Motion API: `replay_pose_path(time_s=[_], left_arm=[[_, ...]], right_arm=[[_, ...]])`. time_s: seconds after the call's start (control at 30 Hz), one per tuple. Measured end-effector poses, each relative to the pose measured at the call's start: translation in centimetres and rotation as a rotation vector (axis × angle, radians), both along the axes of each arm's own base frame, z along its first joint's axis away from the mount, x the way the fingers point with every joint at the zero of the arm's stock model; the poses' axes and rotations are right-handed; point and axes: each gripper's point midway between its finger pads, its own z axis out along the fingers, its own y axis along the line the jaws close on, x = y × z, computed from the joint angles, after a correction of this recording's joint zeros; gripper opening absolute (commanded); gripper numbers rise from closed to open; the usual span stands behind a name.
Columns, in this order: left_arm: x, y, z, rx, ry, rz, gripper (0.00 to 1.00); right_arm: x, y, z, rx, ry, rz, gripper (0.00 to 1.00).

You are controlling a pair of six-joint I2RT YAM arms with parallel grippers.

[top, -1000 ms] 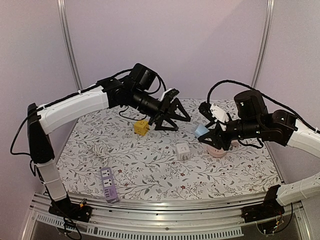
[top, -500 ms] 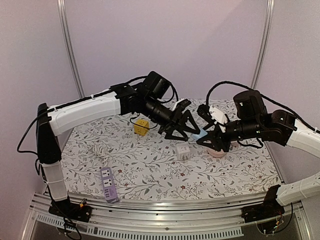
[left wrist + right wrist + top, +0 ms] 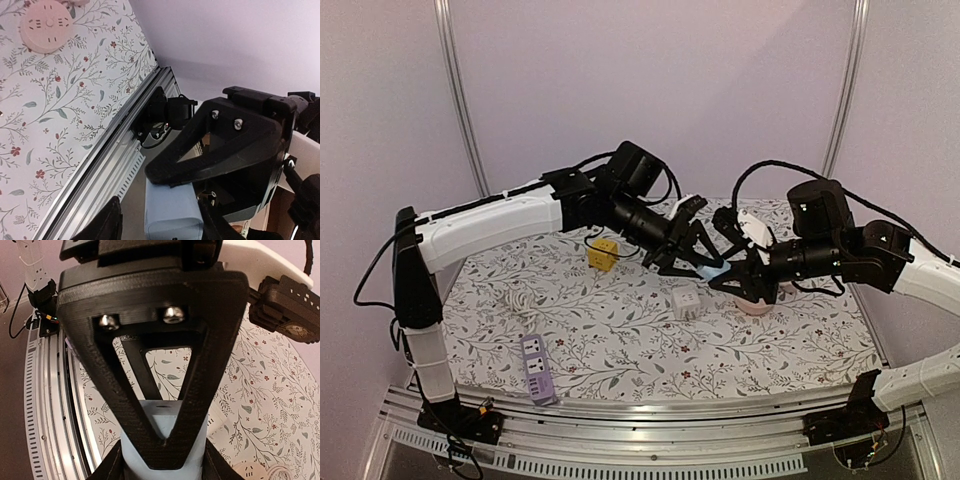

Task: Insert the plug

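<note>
My right gripper (image 3: pixel 722 281) is shut on a light blue cube plug (image 3: pixel 713 270) and holds it above the table's middle right. In the right wrist view the cube (image 3: pixel 164 423) sits between my right fingers (image 3: pixel 111 462), with the left arm's triangular finger (image 3: pixel 150 340) crossing in front. My left gripper (image 3: pixel 703 264) reaches in from the left and stands open around the same cube. In the left wrist view the cube (image 3: pixel 172 207) lies between the left fingers (image 3: pixel 111 222), with a gap on the left side; the right gripper's finger (image 3: pixel 225 145) rests on it.
A pink round socket (image 3: pixel 755 303) lies under the right gripper and shows in the left wrist view (image 3: pixel 46 25). A white cube adaptor (image 3: pixel 685 301), a yellow cube (image 3: pixel 603 253), a white cable (image 3: pixel 515 297) and a purple power strip (image 3: pixel 537 368) lie on the floral cloth.
My left arm has moved a little to the right, and its open fingers now straddle the blue cube. The right gripper has stayed nearly still, holding the cube.
</note>
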Motion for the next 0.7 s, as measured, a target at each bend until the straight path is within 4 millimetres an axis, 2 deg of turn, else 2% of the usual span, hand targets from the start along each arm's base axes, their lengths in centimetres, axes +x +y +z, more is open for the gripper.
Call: replay_pose_path(time_s=[0.2,0.33,0.5,0.57,0.63,0.7], left_arm=[[-0.01,-0.32,0.47,-0.022,0.006,0.000,0.37],[-0.15,-0.36,0.57,-0.028,0.014,-0.007,0.41],[-0.24,-0.38,0.49,-0.027,0.019,-0.011,0.40],[-0.25,-0.37,0.45,-0.026,0.020,-0.012,0.32],[-0.27,-0.35,0.40,-0.024,0.021,-0.013,0.19],[-0.24,-0.31,0.21,-0.015,0.032,-0.006,0.12]], right_arm=[[-0.01,0.15,0.13,0.005,-0.006,0.002,0.00],[0.10,0.22,0.12,0.004,-0.010,-0.002,0.00],[0.41,0.20,0.14,0.001,-0.020,-0.016,0.00],[0.42,0.25,0.10,0.001,-0.020,-0.016,0.00],[0.46,0.35,0.02,0.000,-0.020,-0.015,0.00],[0.60,0.31,-0.08,-0.009,-0.029,-0.018,0.00]])
